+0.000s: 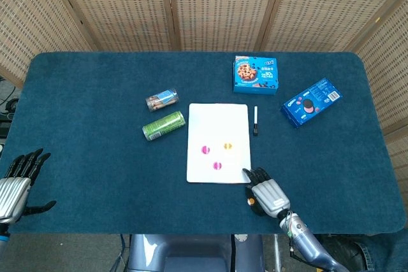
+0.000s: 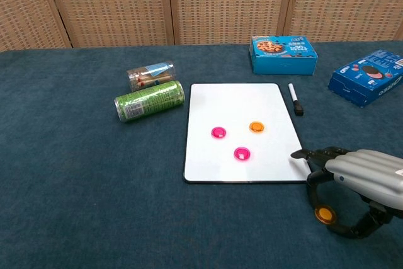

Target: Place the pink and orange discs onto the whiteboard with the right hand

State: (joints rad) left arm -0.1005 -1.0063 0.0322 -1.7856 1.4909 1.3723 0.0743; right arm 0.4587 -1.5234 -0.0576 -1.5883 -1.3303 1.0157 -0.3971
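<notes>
head view: the whiteboard [image 1: 218, 143] lies flat near the middle of the blue table [image 1: 95, 93]. on it sit two pink discs [image 1: 205, 150] [image 1: 217, 165] and one orange disc [image 1: 227, 146], all apart from one another. the right hand [image 1: 267, 193] rests on the cloth just off the board's near right corner, fingertips at the board's edge. a second orange disc [image 1: 252, 201] shows at the inner side of that hand, off the board; from here i cannot tell whether it is pinched or only lying beside the thumb. the left hand [image 1: 16, 183] sits at the far left edge of the table, fingers spread, holding nothing. left of the board lie a green can [image 1: 163, 125] and a clear tube [image 1: 162, 100], both on their sides. a marker [image 1: 255, 120] lies just right of the board, and two blue boxes [image 1: 255, 74] [image 1: 311, 102] lie further back and to the right.

chest view: the right hand [image 2: 356, 181] arches over the cloth, fingers curled forward and down, thumb hooked underneath. the second orange disc [image 2: 324, 214] lies between fingers and thumb, beside the whiteboard [image 2: 239, 111] but not on it; whether they touch it is unclear. the left hand is out of this view.
</notes>
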